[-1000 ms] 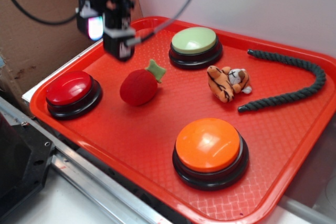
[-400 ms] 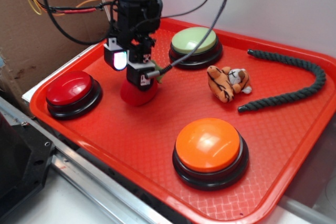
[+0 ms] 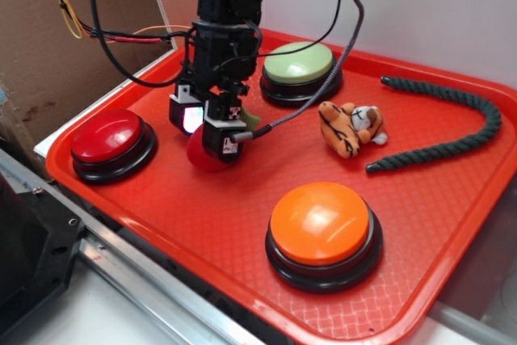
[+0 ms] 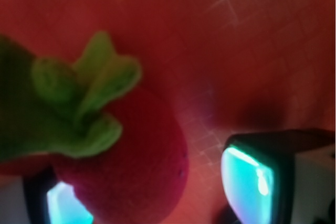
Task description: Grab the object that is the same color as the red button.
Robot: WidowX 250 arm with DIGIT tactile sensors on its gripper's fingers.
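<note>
Red plush strawberry (image 4: 137,167) is straddled by the spread gripper (image 3: 208,128), not yet clamped, beside the red button (image 3: 107,135) on the tray (image 3: 242,224).
The fingers should be centred on the body, clear of the green leaf (image 4: 79,108), then closed.

White wall (image 3: 420,6) behind, brown cardboard (image 3: 48,78) (scuffed) left.

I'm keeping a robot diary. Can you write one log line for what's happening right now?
stage: closing in | gripper: open, down around red plush strawberry | strawberry: on tray, not lifted | red button: untouched
</note>
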